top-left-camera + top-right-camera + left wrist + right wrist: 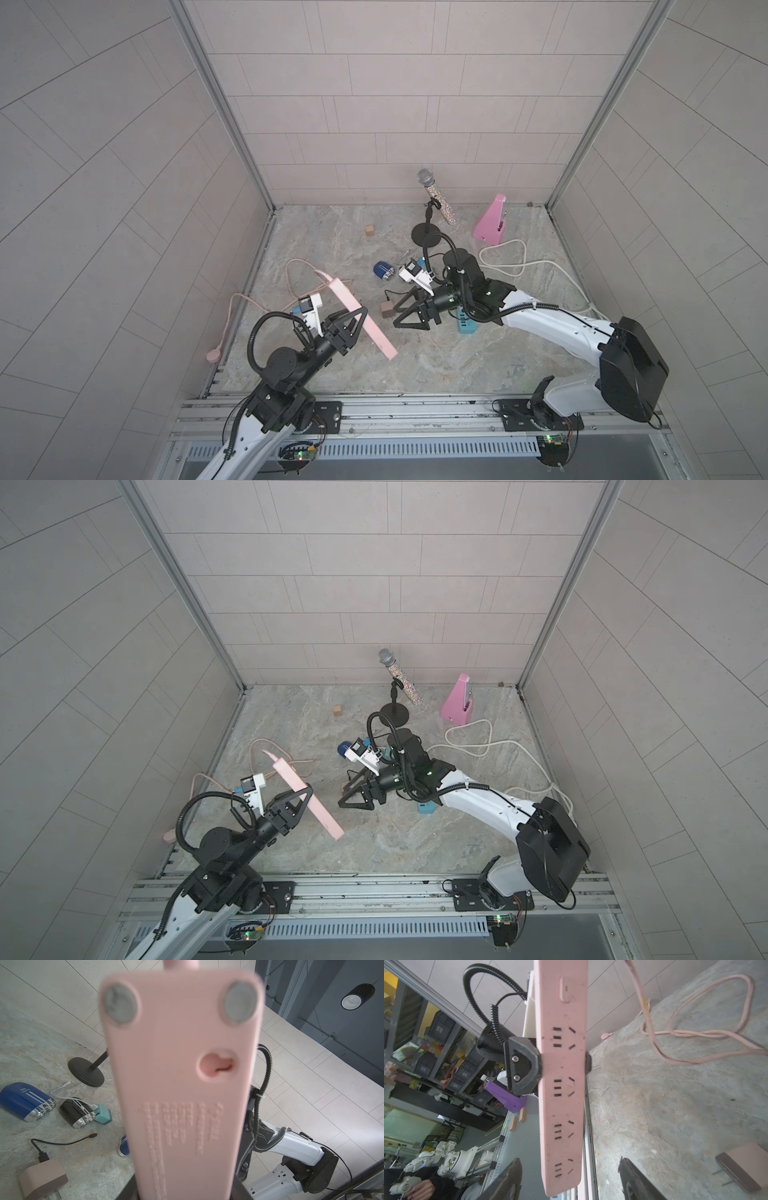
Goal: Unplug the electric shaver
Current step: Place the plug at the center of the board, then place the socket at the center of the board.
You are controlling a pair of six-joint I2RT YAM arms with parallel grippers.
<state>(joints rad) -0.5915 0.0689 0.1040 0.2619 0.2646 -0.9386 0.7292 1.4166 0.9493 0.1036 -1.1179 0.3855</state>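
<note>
Near left, the left gripper [359,321] has its jaws clamped across the pink power strip [380,338], which is held off the surface [457,365] with every visible socket empty. Just right, the right gripper [401,313] hangs with jaws spread and empty beside the brown adapter [387,309], which lies on the surface with its black cable [62,1142]. The unplugging looks done. Back off straight, clear of that cable, then lower the strip flat. Farther back lie a glossy blue shaver [382,271] with chrome heads and a black shaver [76,1111].
</note>
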